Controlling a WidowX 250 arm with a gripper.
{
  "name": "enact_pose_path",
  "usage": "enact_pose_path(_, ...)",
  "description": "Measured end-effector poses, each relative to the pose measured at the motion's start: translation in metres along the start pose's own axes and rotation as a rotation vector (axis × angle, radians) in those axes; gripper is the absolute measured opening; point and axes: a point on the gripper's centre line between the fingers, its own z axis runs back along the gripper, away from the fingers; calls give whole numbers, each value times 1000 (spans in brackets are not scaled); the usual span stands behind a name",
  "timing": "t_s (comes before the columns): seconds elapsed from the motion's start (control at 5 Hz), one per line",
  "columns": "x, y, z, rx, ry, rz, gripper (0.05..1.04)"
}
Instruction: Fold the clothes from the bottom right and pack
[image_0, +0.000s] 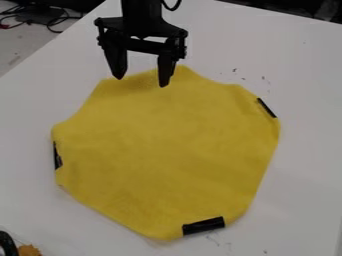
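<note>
The black gripper (140, 82) hangs over the top edge of the yellow cloth, its two fingers apart with nothing between them. Spread out in a single wide, roughly eight-sided shape, the yellow cloth (167, 150) covers the middle of the white table. Black strips mark its border: one at the bottom right (204, 226), one at the upper right (266, 107) and one at the left (57, 155).
The white table (307, 165) surrounds the cloth, with small dark specks beyond its upper right. Cables (41, 17) lie past the table's edge at the upper left. A black curved object (8, 245) and an orange-brown item (29, 250) sit at the bottom left corner.
</note>
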Motion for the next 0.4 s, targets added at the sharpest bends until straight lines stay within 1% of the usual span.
enact_pose_path(0.2, -5, -1, -11, 3, 41, -5, 999)
enact_pose_path(0.4, -26, -23, -22, -9, 96, -112, 999)
